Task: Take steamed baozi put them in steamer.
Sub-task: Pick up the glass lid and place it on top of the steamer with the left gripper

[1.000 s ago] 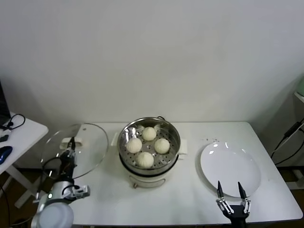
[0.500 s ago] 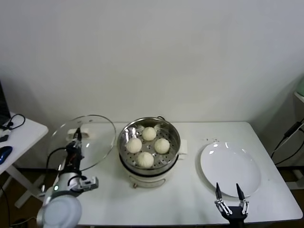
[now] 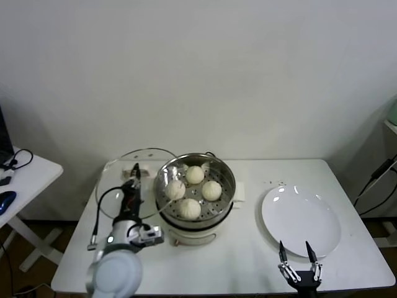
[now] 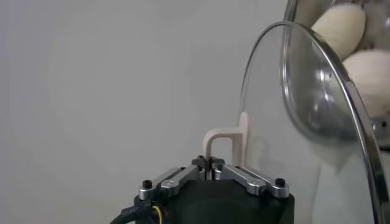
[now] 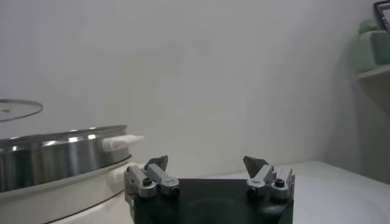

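Several creamy-white steamed baozi (image 3: 195,174) sit in the shiny steamer (image 3: 229,180) on its white base at the table's middle. My left gripper (image 3: 135,177) is shut on the white handle (image 4: 225,135) of the round glass lid (image 3: 115,177). It holds the lid tilted in the air just left of the steamer, and the lid's rim overlaps the steamer's left edge. Past the lid's rim in the left wrist view I see two baozi (image 4: 338,27). My right gripper (image 3: 294,249) hangs open and empty at the front right, near the plate.
A large white plate (image 3: 301,220) lies bare on the right of the white table (image 3: 248,267). A small side table (image 3: 25,174) with cables stands at far left. In the right wrist view the steamer (image 5: 55,152) shows to the side, far from the right gripper (image 5: 206,163).
My left gripper has carried the glass lid rightward from the table's left edge up to the steamer's left rim. The right gripper has barely moved.
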Motion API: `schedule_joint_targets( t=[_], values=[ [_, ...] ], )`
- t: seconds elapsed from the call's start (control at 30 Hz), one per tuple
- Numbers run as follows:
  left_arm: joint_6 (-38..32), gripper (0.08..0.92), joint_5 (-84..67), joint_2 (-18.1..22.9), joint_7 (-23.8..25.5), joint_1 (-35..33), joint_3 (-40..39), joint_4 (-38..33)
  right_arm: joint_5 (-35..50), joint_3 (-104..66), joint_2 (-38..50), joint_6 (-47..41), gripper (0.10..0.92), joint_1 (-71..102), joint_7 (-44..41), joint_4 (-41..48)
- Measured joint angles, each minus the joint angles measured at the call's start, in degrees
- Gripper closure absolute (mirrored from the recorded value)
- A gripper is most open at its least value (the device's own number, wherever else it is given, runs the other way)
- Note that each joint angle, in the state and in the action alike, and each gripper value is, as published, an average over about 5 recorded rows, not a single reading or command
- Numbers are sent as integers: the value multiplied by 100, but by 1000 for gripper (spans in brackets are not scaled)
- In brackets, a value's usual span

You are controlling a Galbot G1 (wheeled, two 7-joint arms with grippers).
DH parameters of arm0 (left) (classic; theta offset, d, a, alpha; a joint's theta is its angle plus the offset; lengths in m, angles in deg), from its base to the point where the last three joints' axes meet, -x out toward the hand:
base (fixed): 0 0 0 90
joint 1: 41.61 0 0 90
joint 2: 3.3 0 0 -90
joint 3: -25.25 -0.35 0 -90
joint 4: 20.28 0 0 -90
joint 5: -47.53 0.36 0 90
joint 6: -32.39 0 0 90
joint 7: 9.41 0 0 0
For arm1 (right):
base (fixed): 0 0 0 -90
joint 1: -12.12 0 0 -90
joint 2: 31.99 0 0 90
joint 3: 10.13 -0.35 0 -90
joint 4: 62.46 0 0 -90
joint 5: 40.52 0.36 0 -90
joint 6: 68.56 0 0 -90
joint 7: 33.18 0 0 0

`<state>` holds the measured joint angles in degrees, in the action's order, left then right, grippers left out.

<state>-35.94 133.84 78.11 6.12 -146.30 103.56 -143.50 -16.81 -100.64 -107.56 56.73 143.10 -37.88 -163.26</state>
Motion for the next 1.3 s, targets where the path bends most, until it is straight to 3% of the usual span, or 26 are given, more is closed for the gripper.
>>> schedule_joint_targets(
  t=[0.67,1.3],
  values=[
    [-5,866,1240,1027,28,321,-1176,551,-43,-12,62,-28,203,-1,28,3],
    [210,866,1429,1078,-62,770,-1530,1396,-56,-23,72,-45,203,3,21,61]
  ],
)
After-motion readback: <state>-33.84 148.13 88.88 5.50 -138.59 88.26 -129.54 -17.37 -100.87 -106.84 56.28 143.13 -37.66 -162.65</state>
